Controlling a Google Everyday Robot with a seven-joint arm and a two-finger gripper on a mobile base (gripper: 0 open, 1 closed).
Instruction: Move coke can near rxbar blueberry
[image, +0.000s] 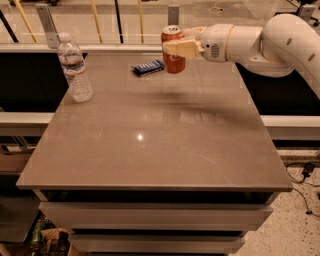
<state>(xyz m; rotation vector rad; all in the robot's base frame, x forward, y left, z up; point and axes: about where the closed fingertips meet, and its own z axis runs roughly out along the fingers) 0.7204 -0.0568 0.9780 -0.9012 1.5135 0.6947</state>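
Looking down on a broad grey-brown, stone-like counter (150, 150) with a glossy top and pale drawer fronts below the front edge.

Reaching in from the right at the far end, a thick white robot arm (280, 40), ending in a cream two-finger tool (173, 46). Clamped on an orange-red aluminium coke can (175, 64) with white lettering and a silver top. One cream finger (181, 48) laid flat across the near side of the can's upper half, the other hidden behind.

Can held upright near the far edge of the counter, a little right of centre. Not resting on the surface but hanging above it.

Just beside the can on the left, lying flat and apart from it, a small dark blue rectangular rxbar blueberry (148, 68) with white lettering. Turned at a slight angle, right end nearest the can.

Well apart at the far left, standing upright, a clear plastic water bottle (75, 70) with a white cap and a pale label around the middle.

Soft dark shadow of the arm stretched across the counter in front of the can. One small bright spot of reflected light near the counter's middle.

Behind the counter, a pale rail with yellow and dark upright rods. At lower right, speckled floor with a dark cable.
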